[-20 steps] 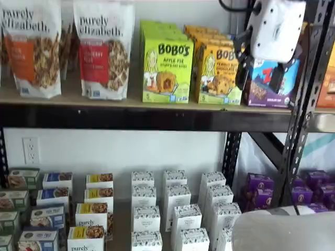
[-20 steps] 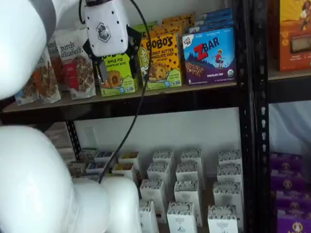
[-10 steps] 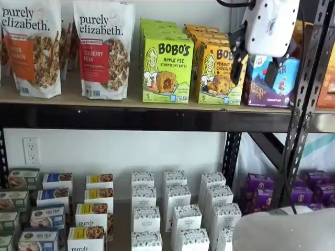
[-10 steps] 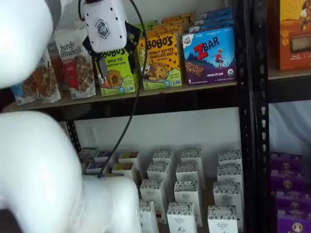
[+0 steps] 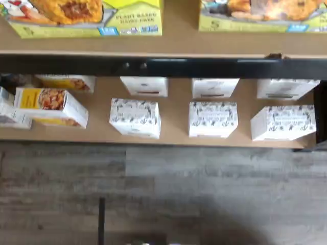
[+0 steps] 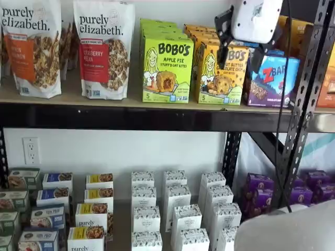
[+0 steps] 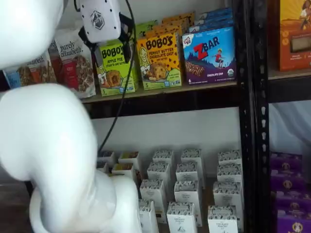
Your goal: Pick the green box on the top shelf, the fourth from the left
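The green box (image 6: 166, 70) stands upright on the top shelf (image 6: 104, 117), between a granola pouch and a yellow-orange Bobo's carton (image 6: 222, 73). In both shelf views my gripper (image 6: 239, 56) hangs in front of the shelf at the height of the cartons' tops, open, with a plain gap between its black fingers (image 6: 222, 51) and nothing in them. Seen from the other side, the gripper (image 7: 112, 53) sits right in front of the green box (image 7: 115, 70), hiding its top. The wrist view catches the green box's lower edge (image 5: 87, 23) above the shelf's black beam (image 5: 163, 66).
A blue ZBar box (image 6: 272, 81) stands right of the yellow-orange carton. Black perforated uprights (image 6: 306, 99) frame the right side. Small white boxes (image 6: 175, 209) fill the lower level. My white arm (image 7: 53, 155) and a black cable (image 7: 121, 97) fill the left foreground.
The gripper has risen and shifted left along the shelf front, staying open. The white arm has shifted only slightly in the left foreground.
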`<state>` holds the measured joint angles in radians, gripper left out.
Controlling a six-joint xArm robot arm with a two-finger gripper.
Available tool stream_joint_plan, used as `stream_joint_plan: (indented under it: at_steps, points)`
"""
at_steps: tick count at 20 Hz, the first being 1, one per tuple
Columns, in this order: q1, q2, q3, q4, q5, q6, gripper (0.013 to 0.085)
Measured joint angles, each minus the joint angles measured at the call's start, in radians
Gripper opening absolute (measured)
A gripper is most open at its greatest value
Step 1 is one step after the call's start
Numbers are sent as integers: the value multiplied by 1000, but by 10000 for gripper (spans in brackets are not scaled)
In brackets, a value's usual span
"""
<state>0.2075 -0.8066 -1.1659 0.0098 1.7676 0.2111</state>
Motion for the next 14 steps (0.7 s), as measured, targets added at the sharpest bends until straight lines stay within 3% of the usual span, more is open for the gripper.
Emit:
stream_joint_plan:
  at_steps: [3, 6, 14]
  points:
    - [74, 14, -5, -59, -36, 61, 850]
    - [107, 39, -20, -59, -46, 96, 850]
    - [178, 56, -2, -52, -171, 164, 850]
